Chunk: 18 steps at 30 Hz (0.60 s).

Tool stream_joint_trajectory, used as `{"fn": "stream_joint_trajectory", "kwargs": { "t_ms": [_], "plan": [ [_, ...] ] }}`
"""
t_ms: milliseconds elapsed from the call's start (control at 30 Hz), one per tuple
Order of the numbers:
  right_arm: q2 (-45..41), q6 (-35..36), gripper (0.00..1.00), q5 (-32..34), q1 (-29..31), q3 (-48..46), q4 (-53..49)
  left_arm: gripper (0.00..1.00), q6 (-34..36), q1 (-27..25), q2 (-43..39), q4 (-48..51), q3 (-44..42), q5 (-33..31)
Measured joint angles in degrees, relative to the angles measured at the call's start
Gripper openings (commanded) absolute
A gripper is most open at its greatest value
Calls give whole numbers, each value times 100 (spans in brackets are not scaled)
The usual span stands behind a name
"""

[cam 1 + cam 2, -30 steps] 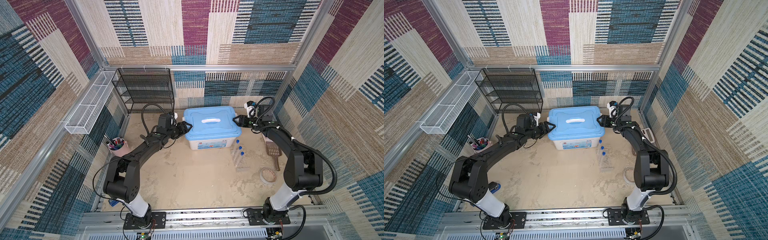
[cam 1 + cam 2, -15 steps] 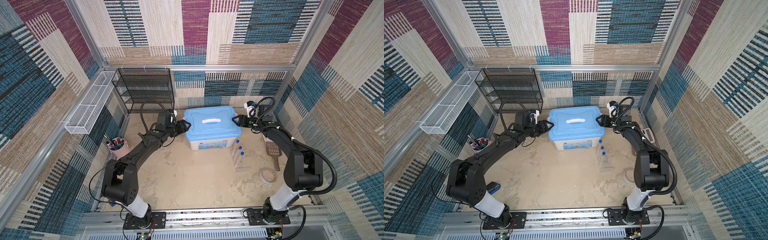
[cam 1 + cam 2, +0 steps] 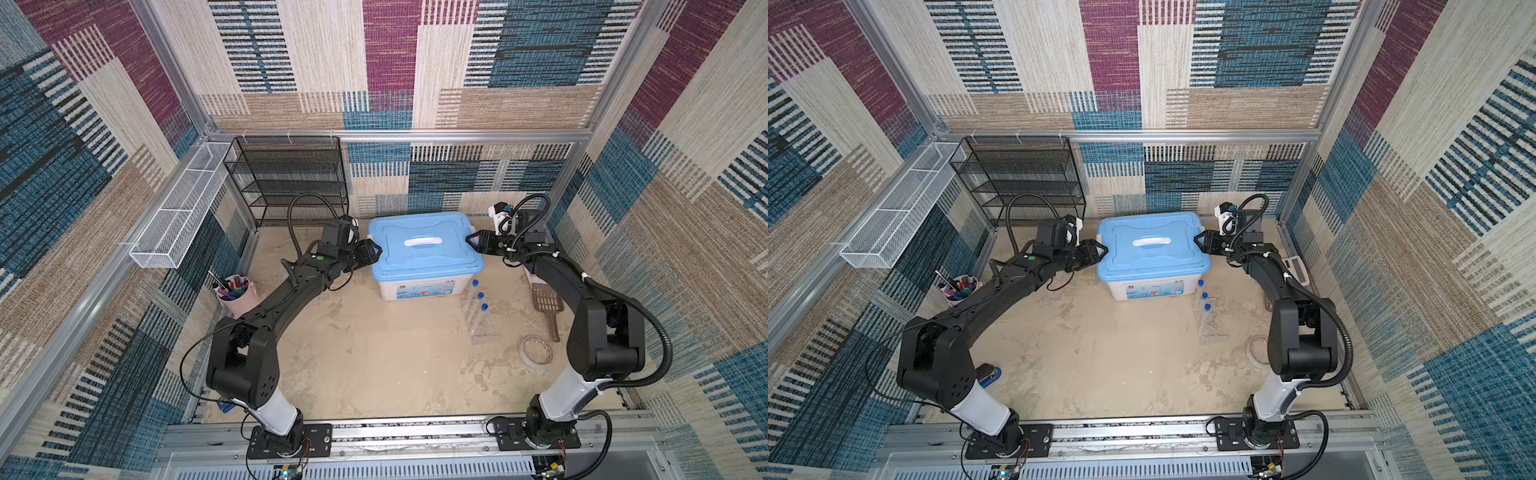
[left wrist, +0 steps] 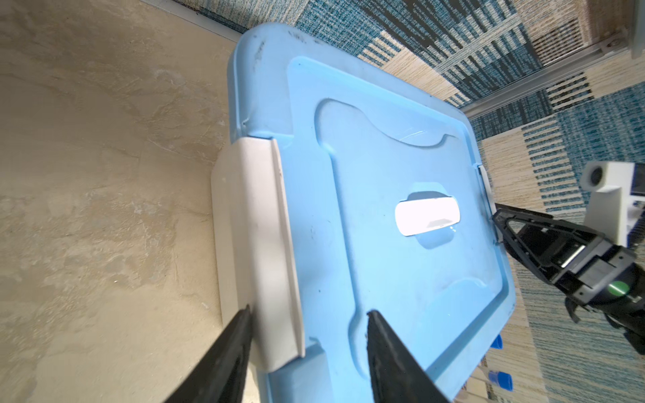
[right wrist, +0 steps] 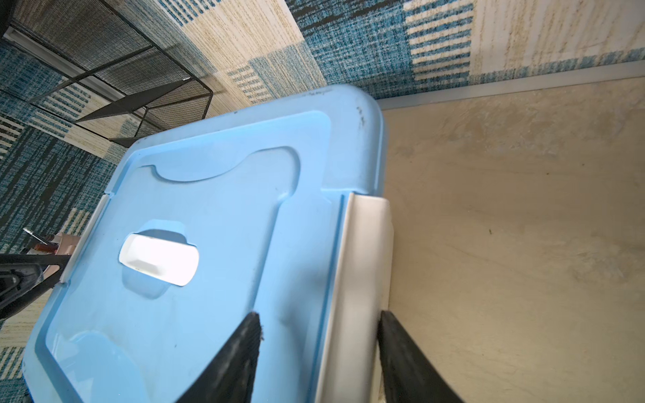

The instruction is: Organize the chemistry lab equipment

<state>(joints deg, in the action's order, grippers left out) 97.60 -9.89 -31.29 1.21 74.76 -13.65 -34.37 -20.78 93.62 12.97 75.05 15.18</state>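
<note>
left gripper moved in on box 9 o'clock latch; right gripper at 3 o'clock latch. Fingers parted astride, unclamped. Unlatching; next: pry both.

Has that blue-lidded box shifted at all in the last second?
No. The box sits just as far from the black shelf as before.

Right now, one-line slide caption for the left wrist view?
Left claw open astride the white side latch of the blue box lid; right claw poised at the opposite latch.
</note>
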Motion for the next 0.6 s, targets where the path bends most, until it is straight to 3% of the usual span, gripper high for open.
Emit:
{"fn": "stream_joint_trajectory", "kwargs": {
  "t_ms": [600],
  "plan": [
    [4,-81,51,-15,11,81,-55,56,0,-48,219,42,92,-166]
  ]
}}
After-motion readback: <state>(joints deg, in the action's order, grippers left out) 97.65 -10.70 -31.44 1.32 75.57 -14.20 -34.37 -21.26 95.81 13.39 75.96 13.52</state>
